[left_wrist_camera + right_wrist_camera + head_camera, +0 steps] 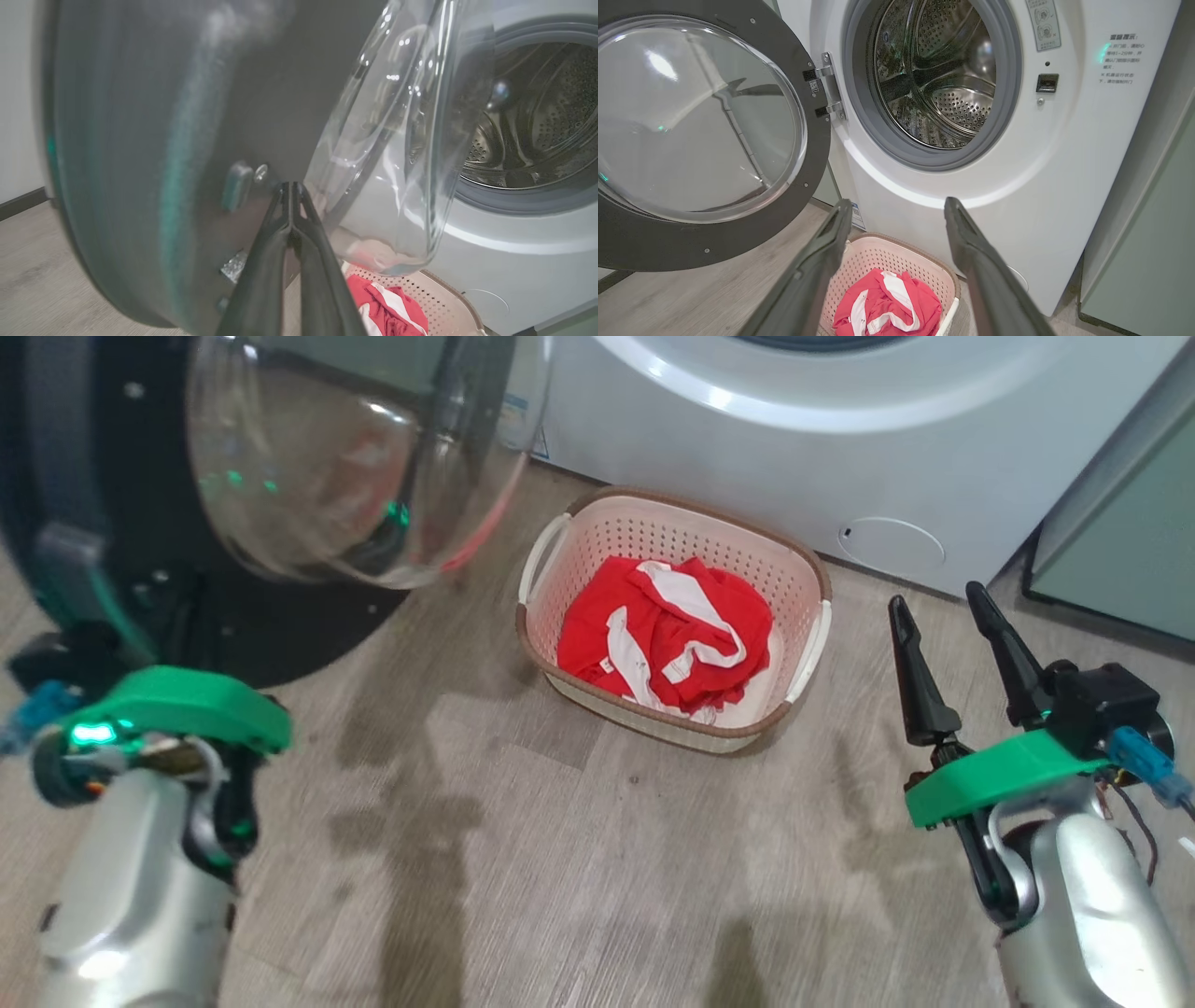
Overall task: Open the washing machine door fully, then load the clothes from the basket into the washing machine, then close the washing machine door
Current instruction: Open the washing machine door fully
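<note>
- Washing machine door [696, 126]: swung open, upper left of right wrist view.
- Washing machine [971, 196]: drum [943, 79] exposed, upper centre.
- Basket [810, 581]: on floor [560, 859], centre of head view, near the machine front; red-and-white garment [667, 635] inside.
- Left gripper [290, 186]: 2 fingers [261, 270] together, tips by the door's black inner rim; contact cannot be told.
- Right gripper [935, 595]: lower right of head view, 2 fingers apart, empty.

We see bright, even light and glare on the bulging clear glass door bowl [355, 457]. Its glossy black rim [140, 163] blurs close up; shadows mottle the grey plank floor [579, 859].
</note>
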